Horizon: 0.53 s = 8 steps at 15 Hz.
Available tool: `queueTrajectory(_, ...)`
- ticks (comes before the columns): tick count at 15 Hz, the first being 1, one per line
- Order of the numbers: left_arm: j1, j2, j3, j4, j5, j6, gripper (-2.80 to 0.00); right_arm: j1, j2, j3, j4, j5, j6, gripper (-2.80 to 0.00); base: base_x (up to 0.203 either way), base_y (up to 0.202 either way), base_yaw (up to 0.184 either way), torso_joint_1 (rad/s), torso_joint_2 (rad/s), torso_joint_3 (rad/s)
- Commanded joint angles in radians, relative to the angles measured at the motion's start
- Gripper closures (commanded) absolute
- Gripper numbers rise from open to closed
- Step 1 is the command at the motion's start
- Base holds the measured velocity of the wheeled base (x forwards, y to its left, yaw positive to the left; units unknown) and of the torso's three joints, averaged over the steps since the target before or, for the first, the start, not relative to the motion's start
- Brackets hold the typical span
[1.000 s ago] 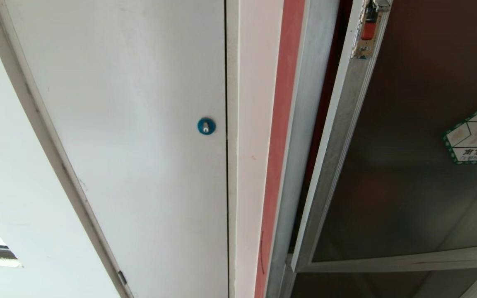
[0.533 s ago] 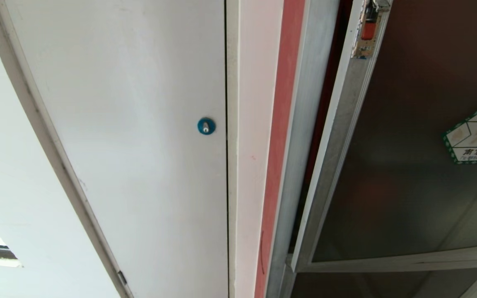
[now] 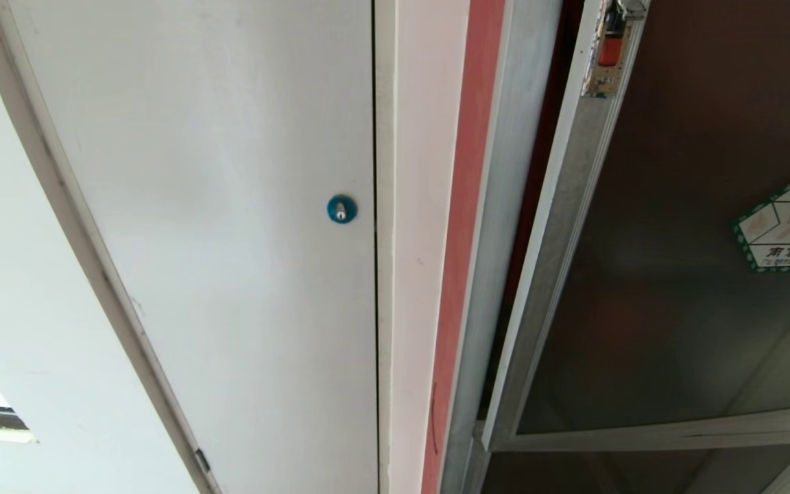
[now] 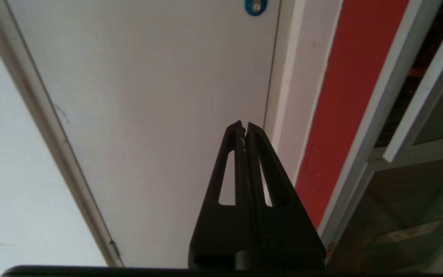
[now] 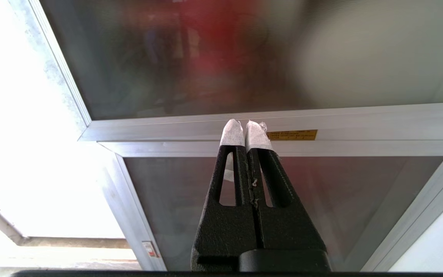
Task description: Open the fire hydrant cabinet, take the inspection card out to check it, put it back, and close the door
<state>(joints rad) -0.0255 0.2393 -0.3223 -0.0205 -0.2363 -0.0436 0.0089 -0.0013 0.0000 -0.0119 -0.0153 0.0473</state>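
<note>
My left end effector (image 4: 244,127) is clenched on nothing, its two black fingers pressed together at the tips. It hangs in front of the plain white door (image 4: 148,115), close to that door's latch edge, and I cannot tell whether the tips touch the panel. The blue round lock (image 4: 255,6) sits further up the same door, well apart from the tips. Beside the white door runs a pale strip of wall, then a red strip (image 4: 344,96), then the silver frame of the fire hydrant cabinet (image 4: 363,161).

My right end effector (image 5: 244,127) is likewise clenched and empty, its white-wrapped fingertips (image 5: 232,132) meeting. It points at the silver crossbar at the foot of the door (image 5: 244,57), just beside a small yellow label (image 5: 292,134) on that bar. Below the bar lies a smaller dark glass panel (image 5: 340,192).

From my head, neither arm shows. The door (image 3: 676,240) stands slightly ajar: a dark, red-lined gap (image 3: 539,171) runs between its silver frame and the cabinet's frame. The green-bordered hexagonal sticker (image 3: 789,223) sits at the glass's far edge, partly cut off. A small red-and-black latch fitting (image 3: 607,48) is fixed high on the door's frame. The inspection card is nowhere visible; behind the tinted glass I make out only red and pale blurs.
</note>
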Motion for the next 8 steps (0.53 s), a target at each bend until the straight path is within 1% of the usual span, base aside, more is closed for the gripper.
queueTrajectory(1,-0.016,0.245,-0.118,-0.003,-0.054,-0.030,0.00,0.000,0.001,0.003,0.000,0.000,0.000,0.00,0.000,0.000,0.000,0.000,0.00,0.000)
queueTrajectory(2,-0.029,0.340,-0.181,-0.004,-0.113,-0.050,0.00,0.000,0.001,0.003,0.000,0.000,0.000,0.00,0.000,0.000,0.000,0.000,0.00,0.000)
queueTrajectory(4,-0.072,0.489,-0.274,-0.008,-0.261,-0.082,0.00,0.000,0.001,0.003,0.000,0.000,0.000,0.00,0.000,0.000,0.000,0.000,0.00,0.000)
queueTrajectory(5,-0.124,0.548,-0.309,-0.009,-0.332,-0.099,0.00,0.000,0.001,0.003,0.000,0.000,0.000,0.00,0.000,0.000,0.000,0.000,0.00,0.000)
queueTrajectory(6,-0.200,0.597,-0.333,-0.013,-0.374,-0.115,0.00,0.000,0.001,0.003,0.000,0.000,0.000,0.00,0.000,0.000,0.000,0.000,0.00,0.000)
queueTrajectory(7,-0.262,0.645,-0.351,-0.025,-0.401,-0.128,0.00,0.000,0.001,0.003,0.000,0.000,0.000,0.00,0.000,0.000,0.000,0.000,0.00,0.000)
queueTrajectory(8,-0.300,0.704,-0.356,-0.070,-0.413,-0.136,0.00,0.000,0.001,0.003,0.000,0.000,0.000,0.00,0.000,0.000,0.000,0.000,0.00,0.000)
